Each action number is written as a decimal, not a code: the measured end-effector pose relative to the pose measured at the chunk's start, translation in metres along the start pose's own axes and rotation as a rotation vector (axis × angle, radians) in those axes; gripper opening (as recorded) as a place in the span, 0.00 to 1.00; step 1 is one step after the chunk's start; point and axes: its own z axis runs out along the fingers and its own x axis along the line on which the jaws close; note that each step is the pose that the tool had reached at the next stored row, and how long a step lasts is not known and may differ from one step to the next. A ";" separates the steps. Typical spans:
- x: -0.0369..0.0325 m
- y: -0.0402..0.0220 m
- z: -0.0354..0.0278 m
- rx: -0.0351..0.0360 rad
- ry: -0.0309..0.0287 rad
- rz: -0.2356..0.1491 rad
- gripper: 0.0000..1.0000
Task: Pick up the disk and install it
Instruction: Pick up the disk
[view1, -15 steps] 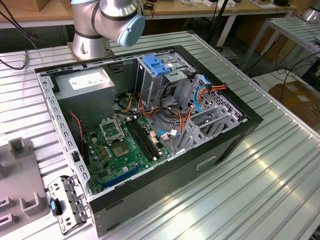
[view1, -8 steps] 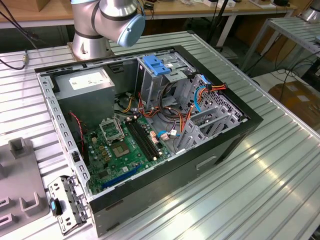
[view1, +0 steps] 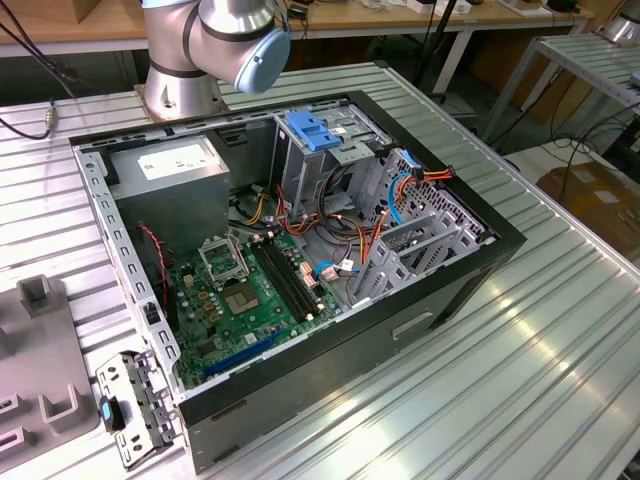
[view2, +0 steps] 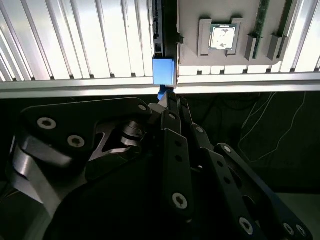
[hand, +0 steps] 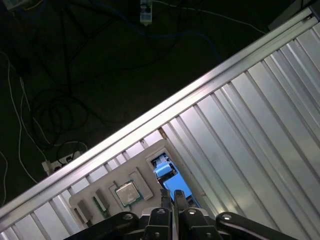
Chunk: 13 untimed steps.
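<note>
In the exterior view, the arm's base stands at the far side, toward the exterior view's left, with a blue-capped joint above it. In both wrist views the gripper points downward, its black linkage fingers drawn close together and pinching the blue end of the disk.

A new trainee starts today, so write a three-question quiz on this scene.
1. True or false: the gripper is closed on the blue end of the disk.
2. What sits in the grey tray beside the disk? A) a processor chip B) a fan C) a screwdriver
3. Fill in: in the exterior view the computer case lies with its side panel ____, motherboard showing.
Key: 1 true; 2 A; 3 off.
</note>
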 end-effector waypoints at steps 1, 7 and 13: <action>0.0000 0.0000 0.0000 -0.0001 0.0001 -0.001 0.18; 0.0000 0.0000 0.0000 -0.0001 0.0002 -0.004 0.18; 0.0000 0.0000 0.0000 -0.0001 0.0002 -0.004 0.18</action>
